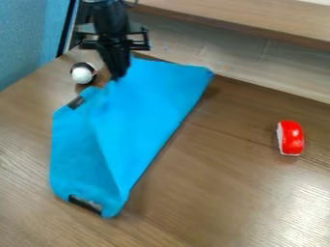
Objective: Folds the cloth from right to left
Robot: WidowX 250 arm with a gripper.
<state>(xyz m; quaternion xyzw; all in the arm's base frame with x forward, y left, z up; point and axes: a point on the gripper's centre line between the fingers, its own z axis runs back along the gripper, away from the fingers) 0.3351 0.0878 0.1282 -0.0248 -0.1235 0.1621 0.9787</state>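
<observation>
The gripper (pixel 116 78) hangs down in the upper left, over the far edge of the blue cloth (pixel 138 111). Its fingers are together, and the cloth is gathered into a small peak at their tips. From there a crease runs down toward the near corner of the cloth. The cloth's right part lies as a broad slanting flap, with a straight right edge reaching back to a far right corner. To the left lies a lower part with dark patches at its upper left edge and near end.
A white and black ball (pixel 83 73) sits just left of the gripper. On the right side of the wooden table (pixel 219 193) lies a red and white object (pixel 291 138). A wooden ledge (pixel 251 21) runs along the back, and a blue panel (pixel 29 38) stands at the upper left.
</observation>
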